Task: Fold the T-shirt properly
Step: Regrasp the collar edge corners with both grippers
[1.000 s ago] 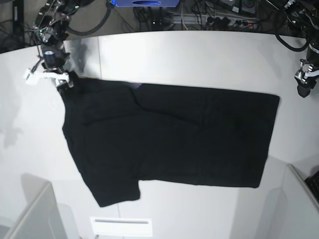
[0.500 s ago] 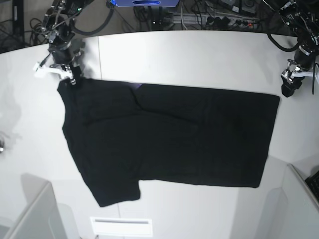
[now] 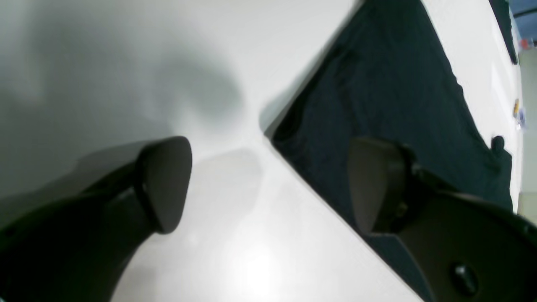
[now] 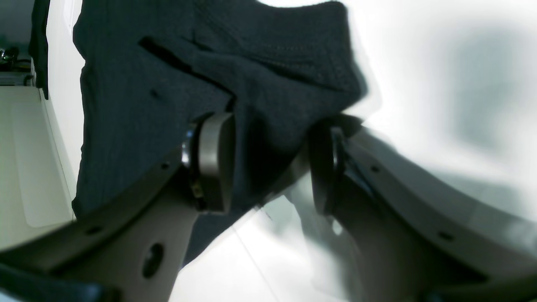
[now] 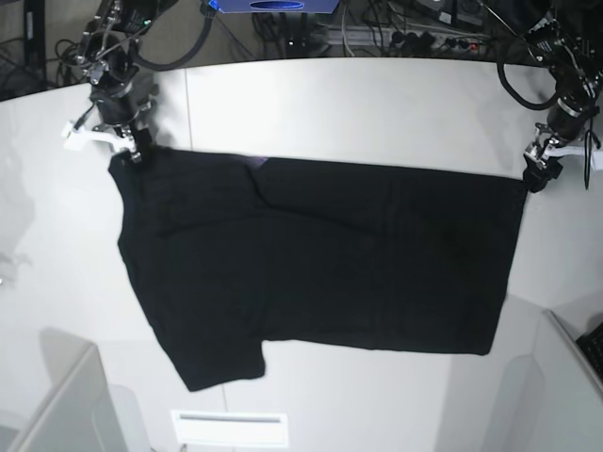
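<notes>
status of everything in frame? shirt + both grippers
T-shirt: on the table, plain black side up, partly folded, one side turned in.
right gripper: jaws around the shirt's sleeve corner, fabric between them.
left gripper: open, jaws straddling the shirt's hem corner, nothing held.

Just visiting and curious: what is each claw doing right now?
Left gripper: open, empty, at the T-shirt corner.
Right gripper: jaws around a T-shirt corner; firm grip cannot be told.
</notes>
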`<move>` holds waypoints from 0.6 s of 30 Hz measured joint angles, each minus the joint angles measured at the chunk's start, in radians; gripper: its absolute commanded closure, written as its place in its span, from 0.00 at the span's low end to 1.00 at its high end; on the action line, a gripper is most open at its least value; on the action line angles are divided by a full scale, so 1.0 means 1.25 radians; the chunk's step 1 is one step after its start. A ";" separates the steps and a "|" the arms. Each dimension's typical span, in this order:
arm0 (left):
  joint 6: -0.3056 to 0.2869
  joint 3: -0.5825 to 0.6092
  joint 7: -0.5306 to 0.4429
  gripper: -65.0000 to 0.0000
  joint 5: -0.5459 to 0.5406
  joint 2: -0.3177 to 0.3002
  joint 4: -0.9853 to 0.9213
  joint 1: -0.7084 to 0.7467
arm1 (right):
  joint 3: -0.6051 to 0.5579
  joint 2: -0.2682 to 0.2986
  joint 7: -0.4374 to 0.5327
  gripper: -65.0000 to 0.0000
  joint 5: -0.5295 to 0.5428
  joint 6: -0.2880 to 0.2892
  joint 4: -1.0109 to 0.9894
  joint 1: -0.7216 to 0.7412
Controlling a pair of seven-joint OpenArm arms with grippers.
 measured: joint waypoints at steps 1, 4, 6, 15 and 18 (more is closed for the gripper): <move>-0.006 -0.001 -0.006 0.14 0.012 0.002 -0.006 -0.007 | 0.000 0.000 0.000 0.59 0.000 0.000 0.000 0.000; -0.006 0.034 -0.008 0.14 0.099 -0.005 -0.006 -0.038 | 0.000 0.000 -0.001 0.59 -0.005 -0.001 0.000 0.002; -0.006 0.055 -0.009 0.14 0.106 -0.003 -0.010 -0.053 | 0.000 -0.001 0.000 0.59 -0.006 -0.001 0.000 0.002; -0.009 0.107 -0.025 0.16 0.099 -0.002 -0.051 -0.093 | 0.000 0.001 0.002 0.59 -0.004 -0.003 -0.017 0.019; -0.013 0.109 -0.031 0.37 0.097 -0.003 -0.081 -0.108 | 0.000 0.015 0.004 0.59 0.005 0.003 -0.038 0.029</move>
